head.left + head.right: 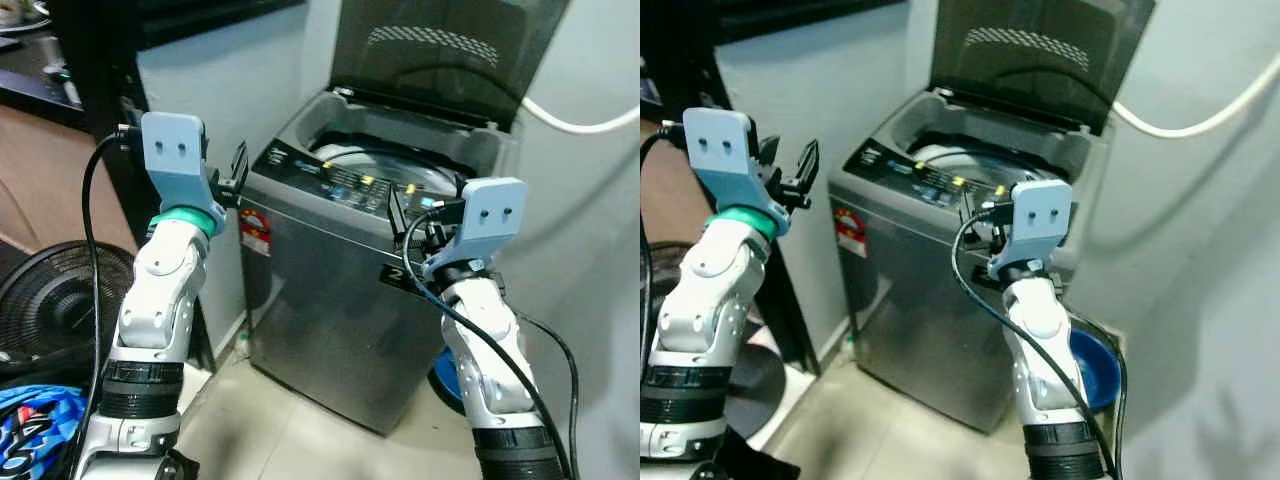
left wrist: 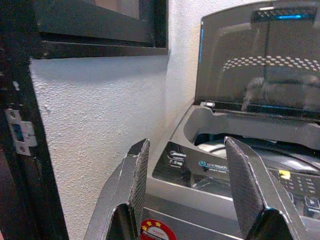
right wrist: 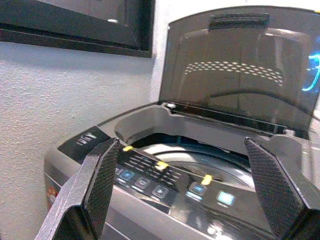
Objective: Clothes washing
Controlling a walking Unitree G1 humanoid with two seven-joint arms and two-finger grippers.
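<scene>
A grey top-loading washing machine [image 1: 330,300] stands against the white wall with its dark lid [image 1: 440,50] raised. The drum opening [image 1: 400,165] and the button panel [image 1: 350,185] along the front edge are in sight. No clothes can be seen in the drum. My left gripper [image 1: 232,175] hovers by the machine's front left corner, open and holding nothing; its fingers [image 2: 137,185] frame that corner. My right gripper [image 1: 415,212] is raised in front of the panel's right end, open wide and holding nothing; its fingers [image 3: 100,180] point over the panel [image 3: 165,180] toward the drum.
A black floor fan [image 1: 50,300] stands to the left, with a blue-and-black bundle [image 1: 30,430] lying below it. A dark door frame [image 1: 100,100] rises behind my left arm. A blue basin [image 1: 1095,370] sits on the floor right of the machine. A white hose [image 1: 580,120] crosses the wall.
</scene>
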